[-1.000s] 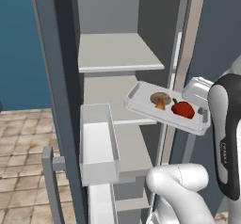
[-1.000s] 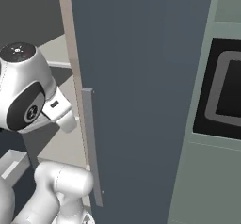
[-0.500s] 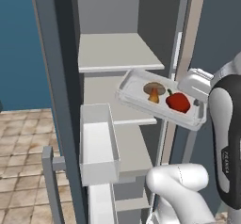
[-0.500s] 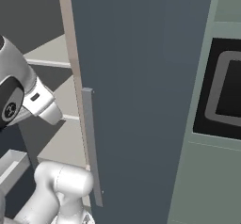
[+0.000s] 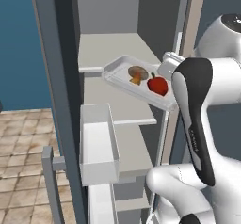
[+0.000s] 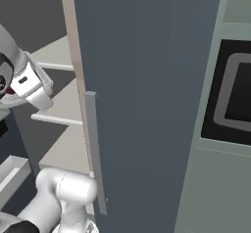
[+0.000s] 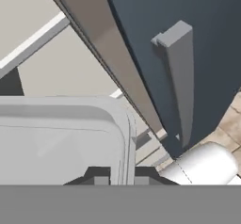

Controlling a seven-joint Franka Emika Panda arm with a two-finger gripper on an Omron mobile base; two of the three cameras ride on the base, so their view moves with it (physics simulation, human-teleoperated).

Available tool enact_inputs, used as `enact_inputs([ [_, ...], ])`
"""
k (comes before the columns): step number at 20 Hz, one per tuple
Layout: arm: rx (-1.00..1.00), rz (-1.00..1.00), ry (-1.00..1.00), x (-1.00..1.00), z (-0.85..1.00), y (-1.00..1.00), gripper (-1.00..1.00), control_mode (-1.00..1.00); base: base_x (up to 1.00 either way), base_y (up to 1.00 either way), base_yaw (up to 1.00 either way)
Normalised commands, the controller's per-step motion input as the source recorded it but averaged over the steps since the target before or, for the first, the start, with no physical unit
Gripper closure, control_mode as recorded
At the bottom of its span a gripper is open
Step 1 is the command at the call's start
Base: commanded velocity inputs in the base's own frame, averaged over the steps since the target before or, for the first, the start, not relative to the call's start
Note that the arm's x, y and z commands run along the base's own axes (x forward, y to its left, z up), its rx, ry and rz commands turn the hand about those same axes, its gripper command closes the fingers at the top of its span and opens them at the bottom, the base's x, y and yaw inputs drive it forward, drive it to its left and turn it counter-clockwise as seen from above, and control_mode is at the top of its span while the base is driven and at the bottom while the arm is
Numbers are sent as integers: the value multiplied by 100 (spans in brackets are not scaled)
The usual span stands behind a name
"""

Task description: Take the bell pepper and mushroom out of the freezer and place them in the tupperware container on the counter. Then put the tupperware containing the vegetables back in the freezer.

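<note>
Clamped on the near rim of the tray (image 7: 66,138), our jaws sit with one dark tip on each side of its low wall, as the hand view shows; the gripper (image 7: 115,176) is at the bottom of that view. After that, we go from big to small.

We see the freezer (image 5: 117,44) standing open, a tall narrow grey cabinet with pale shelves one above another. Its open door (image 5: 52,77) runs down the left of the left base view, and a deep translucent white bin (image 5: 96,143) hangs on the inside of it. Another dark blue-grey door (image 6: 147,80) with a long grey handle (image 6: 95,149) closes off the right side of the cabinet in the right base view; the same handle (image 7: 181,82) appears in the hand view.

Our white arm (image 5: 197,115) rises at the lower right of the left base view and reaches toward the shelves.

The tray (image 5: 136,82), a shallow light-grey tupperware container, is held in the air at the front of the freezer opening, tilted, with its far corner over the edge of an upper shelf (image 5: 113,51). We cannot tell whether it touches that shelf.

Inside the tray lie the red bell pepper (image 5: 157,85) and, just beside it on the far side, the tan mushroom (image 5: 137,73) with its orange patch.
</note>
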Motion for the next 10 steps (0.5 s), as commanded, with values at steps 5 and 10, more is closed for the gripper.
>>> enact_inputs([
  [5, 1, -33, 0, 29, 0, 33, 100, -100, 0, 0, 0],
  [10, 5, -30, 2, 60, 5, 0, 100, -100, 0, 0, 0],
])
